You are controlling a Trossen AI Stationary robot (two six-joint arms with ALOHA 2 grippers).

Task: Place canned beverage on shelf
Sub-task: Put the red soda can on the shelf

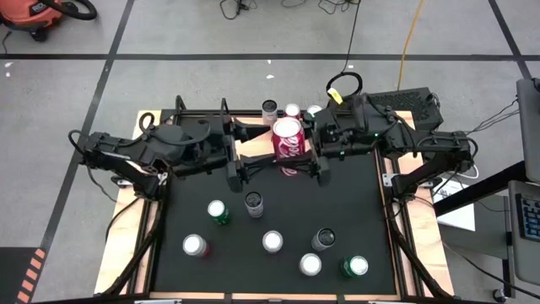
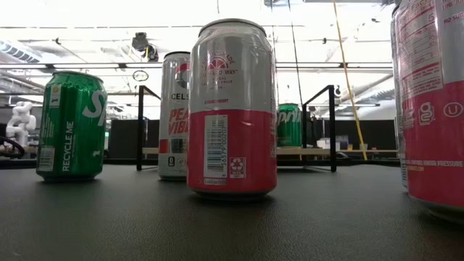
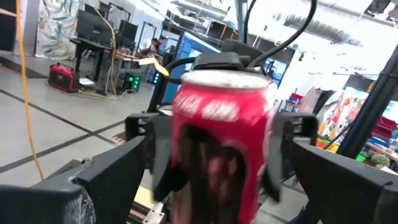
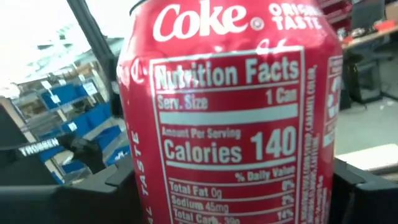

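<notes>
My right gripper (image 1: 319, 165) holds the Coke can (image 1: 288, 137) at centre frame; left gripper (image 1: 236, 167) holds it too. Next I'd carry it to the shelf (image 1: 253, 157).

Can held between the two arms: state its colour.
Red, with white Coke lettering; the can shows best in the right wrist view.

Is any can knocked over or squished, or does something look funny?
No can on the black mat looks tipped or dented. The odd bit is the red Coke can: it is up off the mat, between the right gripper and the left gripper, which both hold it, near the shelf.
</notes>
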